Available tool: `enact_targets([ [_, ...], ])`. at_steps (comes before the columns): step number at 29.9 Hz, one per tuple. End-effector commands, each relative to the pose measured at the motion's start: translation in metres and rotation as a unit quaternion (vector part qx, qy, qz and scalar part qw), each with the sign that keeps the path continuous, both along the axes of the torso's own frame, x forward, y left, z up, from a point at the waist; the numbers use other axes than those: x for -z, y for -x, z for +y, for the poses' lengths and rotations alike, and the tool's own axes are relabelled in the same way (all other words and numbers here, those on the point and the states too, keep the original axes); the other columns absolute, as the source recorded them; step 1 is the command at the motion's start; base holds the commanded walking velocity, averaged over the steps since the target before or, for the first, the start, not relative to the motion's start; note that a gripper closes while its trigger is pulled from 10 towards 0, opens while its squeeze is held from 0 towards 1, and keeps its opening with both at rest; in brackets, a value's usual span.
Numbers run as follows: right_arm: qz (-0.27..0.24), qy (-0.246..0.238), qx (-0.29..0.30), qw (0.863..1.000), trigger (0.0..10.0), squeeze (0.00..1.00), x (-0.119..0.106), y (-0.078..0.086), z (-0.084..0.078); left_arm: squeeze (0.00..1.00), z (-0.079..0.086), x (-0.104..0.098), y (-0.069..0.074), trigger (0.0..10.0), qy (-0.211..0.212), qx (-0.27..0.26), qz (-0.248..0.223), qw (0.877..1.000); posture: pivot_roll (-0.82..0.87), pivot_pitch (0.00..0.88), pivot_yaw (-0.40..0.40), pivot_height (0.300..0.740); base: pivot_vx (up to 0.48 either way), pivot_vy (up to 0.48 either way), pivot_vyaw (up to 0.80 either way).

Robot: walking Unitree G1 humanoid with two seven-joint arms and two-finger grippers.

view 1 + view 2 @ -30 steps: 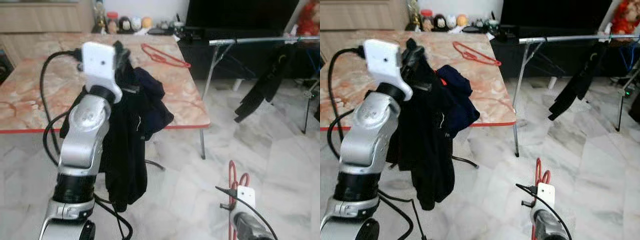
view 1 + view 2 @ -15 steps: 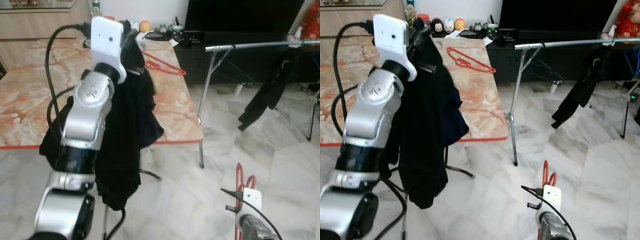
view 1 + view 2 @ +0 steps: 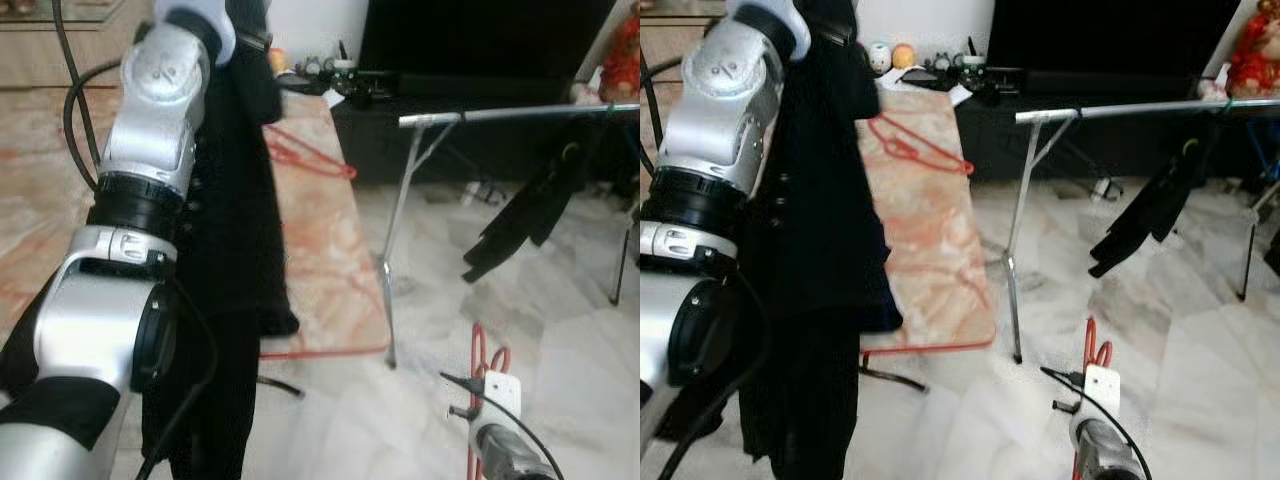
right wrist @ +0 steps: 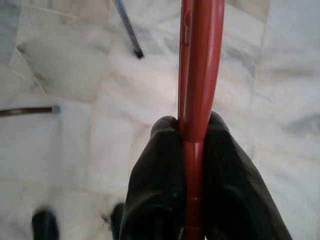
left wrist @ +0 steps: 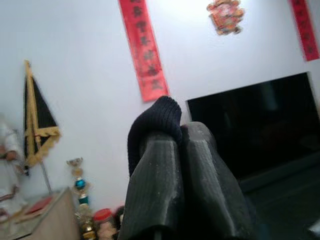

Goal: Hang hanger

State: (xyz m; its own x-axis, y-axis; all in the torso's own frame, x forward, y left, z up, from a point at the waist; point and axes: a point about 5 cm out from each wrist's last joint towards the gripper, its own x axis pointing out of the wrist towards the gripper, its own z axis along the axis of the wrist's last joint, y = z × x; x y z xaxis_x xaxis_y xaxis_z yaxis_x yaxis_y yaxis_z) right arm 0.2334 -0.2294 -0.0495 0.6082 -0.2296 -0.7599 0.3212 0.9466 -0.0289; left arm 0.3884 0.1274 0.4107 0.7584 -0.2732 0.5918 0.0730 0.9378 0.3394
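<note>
I have the left hand (image 5: pixel 180 150) raised high, clenched on a black garment (image 3: pixel 240 230) draping beside the marble worktop (image 3: pixel 320 260). My right hand (image 4: pixel 192 145), low, grasps a red hanger (image 4: pixel 200 60).

A marble-patterned table (image 3: pixel 320 270) with a red edge stands on pale marble floor (image 3: pixel 560 330). Figurines (image 3: pixel 890 57) line its far end. Behind sit a dark television (image 3: pixel 480 40) and red wall banners (image 5: pixel 145 50).
</note>
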Motion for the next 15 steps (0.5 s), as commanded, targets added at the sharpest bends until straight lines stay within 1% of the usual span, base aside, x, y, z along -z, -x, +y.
enact_targets([
  [1,-0.004,-0.012,0.001,1.000,10.0,0.00,0.000,-0.003,0.008,0.00,0.010,0.002,-0.003,10.0,-0.005,-0.018,0.005,1.000,0.22,0.000,-0.094,0.740,0.480,0.000,0.00],
  [3,-0.004,-0.013,0.000,1.000,10.0,0.00,0.000,-0.003,0.007,0.00,0.011,0.020,-0.009,10.0,-0.015,-0.022,0.039,0.999,0.22,0.000,-0.099,0.740,0.330,0.000,0.00],
  [4,-0.003,-0.012,-0.001,1.000,10.0,0.00,0.000,-0.003,0.007,0.00,0.011,0.034,-0.013,10.0,-0.023,-0.024,0.061,0.998,0.22,0.000,-0.103,0.740,0.300,0.000,0.00],
  [5,-0.002,-0.012,-0.003,1.000,10.0,0.00,0.000,-0.003,0.007,0.00,0.013,0.054,-0.016,10.0,-0.030,-0.032,0.092,0.995,0.22,0.000,-0.103,0.740,0.000,0.000,0.00],
  [6,-0.002,-0.012,-0.003,1.000,10.0,0.00,0.000,-0.003,0.007,0.00,0.013,0.054,-0.016,10.0,-0.030,-0.032,0.092,0.995,0.22,0.000,-0.103,0.740,0.000,0.000,0.00],
  [7,-0.002,-0.012,-0.004,1.000,10.0,0.00,0.000,-0.003,0.007,0.00,0.014,0.071,-0.016,10.0,-0.027,-0.022,0.112,0.993,0.22,0.000,-0.104,0.740,0.000,0.000,0.00],
  [8,-0.001,-0.011,-0.005,1.000,10.0,0.00,0.000,-0.002,0.006,0.00,0.014,0.095,-0.012,10.0,-0.017,-0.006,0.140,0.990,0.22,0.000,-0.104,0.740,0.000,0.000,0.00],
  [10,-0.001,-0.010,-0.005,1.000,10.0,0.00,0.000,-0.002,0.005,0.00,0.014,0.111,-0.008,10.0,-0.007,0.003,0.157,0.988,0.22,0.000,-0.105,0.740,0.000,0.000,0.00],
  [11,0.000,-0.009,-0.006,1.000,10.0,0.00,0.000,-0.002,0.005,0.00,0.016,0.126,0.001,10.0,0.013,0.009,0.172,0.985,0.22,0.000,-0.105,0.740,0.000,0.000,0.00],
  [12,0.000,-0.009,-0.006,1.000,10.0,0.00,0.000,-0.002,0.005,0.00,0.016,0.126,0.001,10.0,0.013,0.009,0.172,0.985,0.22,0.000,-0.105,0.740,0.000,0.000,0.00],
  [13,0.000,-0.008,-0.006,1.000,10.0,0.00,0.000,-0.001,0.004,0.00,0.017,0.138,0.009,10.0,0.028,0.014,0.181,0.983,0.21,0.000,-0.104,0.740,0.000,0.000,0.00],
  [15,0.001,-0.007,-0.007,1.000,10.0,0.00,0.000,-0.001,0.004,0.00,0.017,0.147,0.019,10.0,0.039,0.018,0.185,0.982,0.21,0.000,-0.105,0.740,0.000,0.000,0.00],
])
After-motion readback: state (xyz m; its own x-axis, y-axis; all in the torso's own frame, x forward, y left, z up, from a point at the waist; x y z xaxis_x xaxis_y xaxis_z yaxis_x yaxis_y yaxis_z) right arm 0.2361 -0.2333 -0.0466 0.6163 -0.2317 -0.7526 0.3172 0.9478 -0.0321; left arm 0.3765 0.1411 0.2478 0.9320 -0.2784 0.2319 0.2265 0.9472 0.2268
